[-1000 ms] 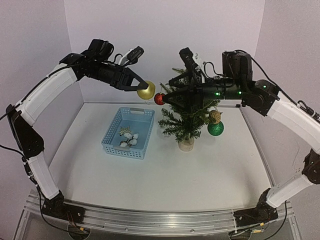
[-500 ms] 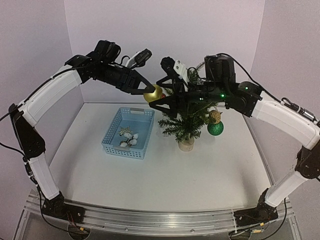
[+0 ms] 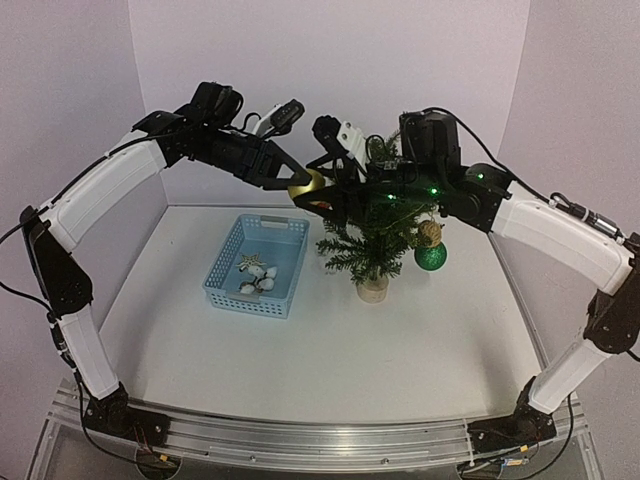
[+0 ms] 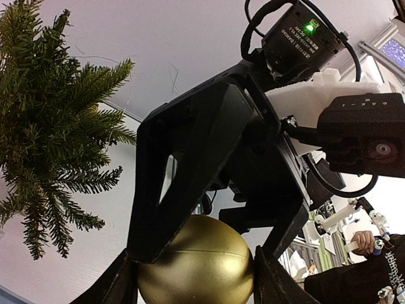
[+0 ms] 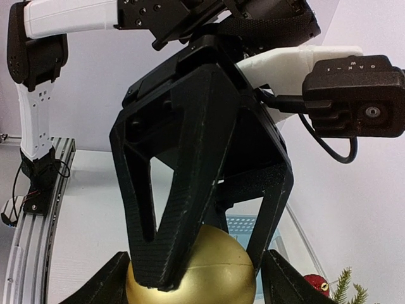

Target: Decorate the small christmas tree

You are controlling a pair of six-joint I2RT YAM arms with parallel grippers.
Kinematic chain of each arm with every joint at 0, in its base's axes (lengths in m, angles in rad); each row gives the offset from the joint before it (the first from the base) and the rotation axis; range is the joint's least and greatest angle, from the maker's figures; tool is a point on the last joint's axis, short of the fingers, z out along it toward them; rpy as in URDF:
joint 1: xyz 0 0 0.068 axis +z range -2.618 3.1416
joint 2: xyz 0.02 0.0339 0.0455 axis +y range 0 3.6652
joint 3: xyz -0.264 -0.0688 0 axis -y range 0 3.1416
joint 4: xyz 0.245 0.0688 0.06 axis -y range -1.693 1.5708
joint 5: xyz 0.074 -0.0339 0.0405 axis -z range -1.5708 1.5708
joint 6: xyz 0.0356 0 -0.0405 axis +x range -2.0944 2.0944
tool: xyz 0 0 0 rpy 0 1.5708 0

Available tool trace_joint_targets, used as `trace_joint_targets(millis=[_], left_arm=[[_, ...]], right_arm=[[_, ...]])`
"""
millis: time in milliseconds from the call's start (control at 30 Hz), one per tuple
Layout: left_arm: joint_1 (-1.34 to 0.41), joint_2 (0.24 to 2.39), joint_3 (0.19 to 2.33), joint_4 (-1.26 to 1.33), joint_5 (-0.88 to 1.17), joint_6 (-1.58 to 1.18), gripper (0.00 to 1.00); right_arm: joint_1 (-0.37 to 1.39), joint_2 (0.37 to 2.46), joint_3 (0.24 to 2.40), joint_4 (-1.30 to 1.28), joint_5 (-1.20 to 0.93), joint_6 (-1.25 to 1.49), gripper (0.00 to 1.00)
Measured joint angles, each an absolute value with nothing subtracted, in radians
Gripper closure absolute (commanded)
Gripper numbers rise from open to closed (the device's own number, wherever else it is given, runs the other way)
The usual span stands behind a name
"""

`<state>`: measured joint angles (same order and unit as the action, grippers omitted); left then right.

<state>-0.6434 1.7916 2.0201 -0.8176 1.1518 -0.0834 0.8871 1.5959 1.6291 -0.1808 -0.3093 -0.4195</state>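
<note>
- Plainly, the small christmas tree (image 3: 372,243) is a light thing on a narrow round base, so it looks easy to tip. Its needle branches seem springy and will likely give under a push.
- I judge it better not gripped at all. An ornament loop wants an outer branch tip, and any steadying hold belongs low on the thin trunk, just above the base.
- The tree stands on the table (image 3: 400,350), to the right of the blue basket (image 3: 225,262), with a green bauble (image 3: 431,257) hanging on its right side.
- The left gripper (image 4: 196,280) is closed around a gold bauble (image 4: 196,263), its fingers (image 4: 117,285) pressed against the ball's sides.
- The right gripper (image 5: 193,285) straddles the same bauble crosswise. Its fingers (image 5: 278,285) lie at the ball's flanks, but I cannot tell whether they bear on it.
- Both sets of fingers meet in the air just left of the tree's upper branches, near them but not touching. In the left wrist view the foliage sits to the left, apart from the ball.
- The right arm reaches across in front of the treetop, so a careless swing could brush the tree and topple it.
</note>
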Motion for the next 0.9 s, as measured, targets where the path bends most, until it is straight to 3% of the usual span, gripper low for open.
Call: trace_joint_targets(millis=[133, 233, 467, 567, 767, 900], left_arm=[[-0.643, 1.793, 2.020, -0.818, 1.151, -0.083, 0.56], [-0.643, 1.794, 2.020, -0.818, 1.152, -0.081, 0.56], [-0.642, 1.794, 2.020, -0.817, 1.152, -0.080, 0.54], [-0.642, 1.794, 2.020, -0.817, 1.152, -0.081, 0.42], [-0.643, 1.795, 2.022, -0.818, 1.154, -0.078, 0.03], [-0.643, 1.796, 2.043, -0.826, 1.139, -0.066, 0.00]], right_arm=[[0.887, 1.597, 1.630, -0.180, -0.310, -0.418, 0.41], [0.888, 1.597, 1.630, -0.181, -0.309, -0.416, 0.54], [0.889, 1.597, 1.630, -0.182, -0.308, -0.404, 0.59], [0.889, 1.597, 1.630, -0.182, -0.307, -0.401, 0.59], [0.889, 1.597, 1.630, -0.179, -0.286, -0.387, 0.62], [0.889, 1.592, 1.621, -0.173, -0.246, -0.366, 0.64]])
